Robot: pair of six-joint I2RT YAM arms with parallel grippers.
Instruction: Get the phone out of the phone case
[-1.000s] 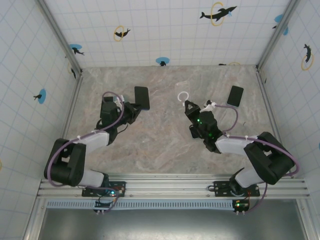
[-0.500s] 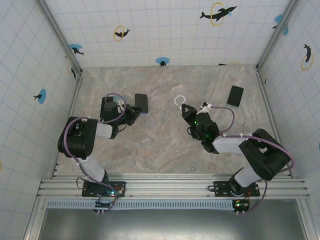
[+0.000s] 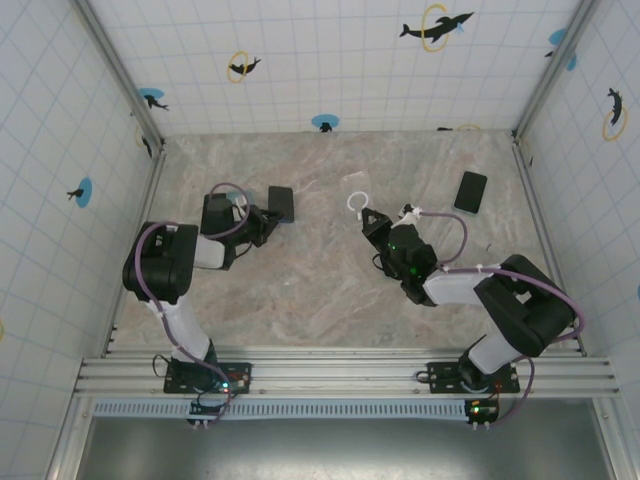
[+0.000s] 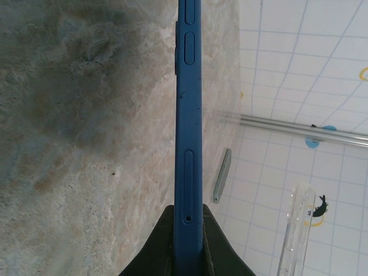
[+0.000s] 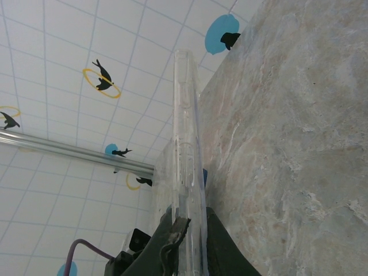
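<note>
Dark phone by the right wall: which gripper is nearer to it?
Right. The right gripper, holding the clear case, is a little left of the dark phone; the left gripper, holding the blue phone, is much farther left.

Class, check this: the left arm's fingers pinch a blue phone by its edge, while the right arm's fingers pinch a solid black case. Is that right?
Not quite. The case in the right fingers is clear plastic, not solid black, as the right wrist view shows. The left fingers do pinch the blue phone by its edge.

Upper end of phone (image 4: 188,144) beyond picture edge; case (image 5: 185,115) base behind jaws.
</note>
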